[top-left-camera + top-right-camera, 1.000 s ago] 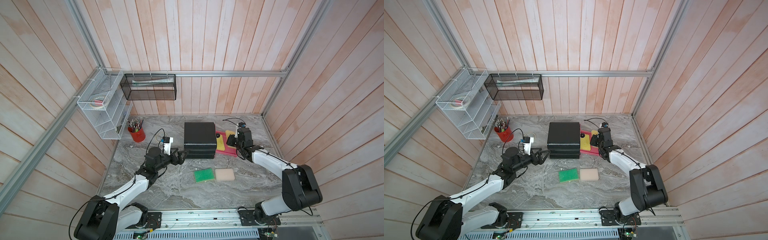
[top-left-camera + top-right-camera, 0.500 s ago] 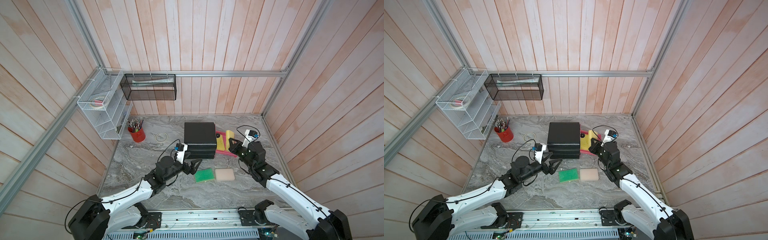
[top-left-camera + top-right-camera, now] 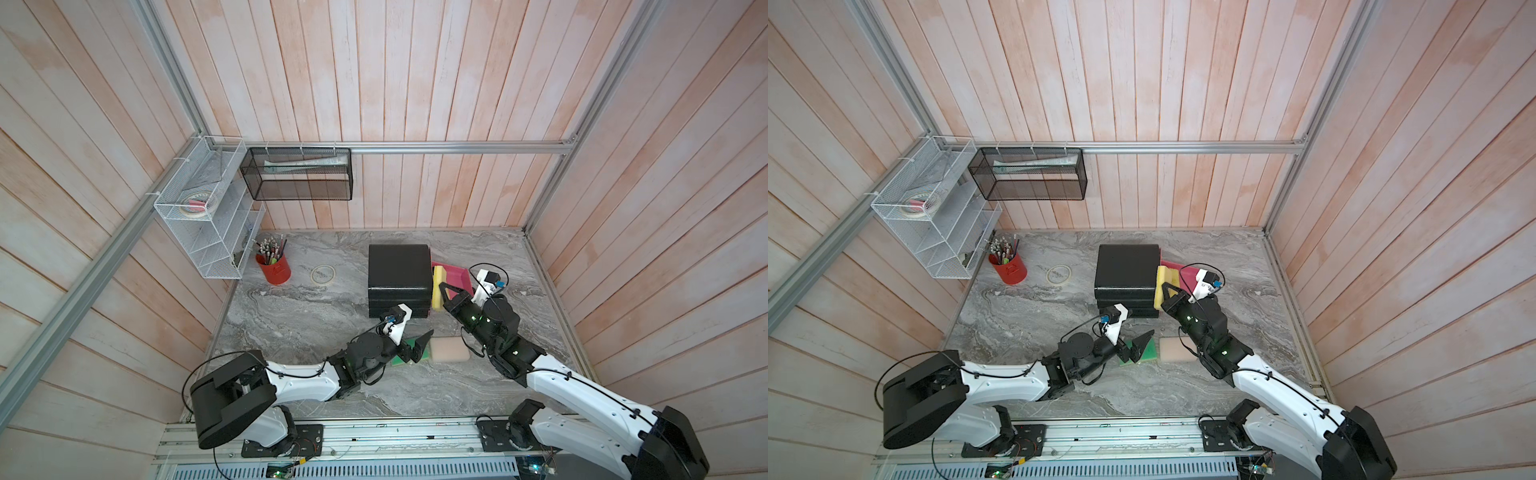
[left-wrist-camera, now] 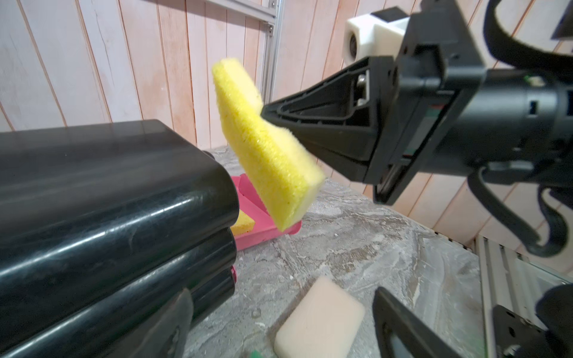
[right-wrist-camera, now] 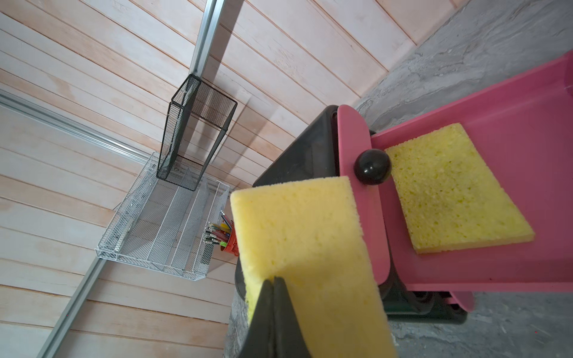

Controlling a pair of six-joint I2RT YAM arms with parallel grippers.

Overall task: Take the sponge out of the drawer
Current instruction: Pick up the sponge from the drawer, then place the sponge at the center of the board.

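**Holding one sponge clear of the drawer, not yet set down**

Item: sponge (image 5: pixel 304 248), yellow, soft, hanging tilted in the air. It is outside the pink drawer (image 5: pixel 511 124), near the drawer's front panel and close to the black cabinet (image 3: pixel 397 270).

Grip: my right tool (image 5: pixel 274 279) is clenched on the sponge, pinching it thin at one edge. Most of the slab sticks out beyond the tips.

Left tool (image 3: pixel 415 347): released, jaws spread, holding nothing. It is well above the green sponge (image 3: pixel 397 360), just beside the pale sponge (image 3: pixel 449 349) on the worktop (image 3: pixel 311 324).

Remaining in drawer: a second yellow sponge (image 5: pixel 455 192), lying flat.

Risks, as I judge them:
- The edge pinch may let the foam slip or sag out if I swing fast.
- The free end could brush the cabinet and twist in the grip.
- My two arms are close, so lowering near the pale sponge risks a bump.
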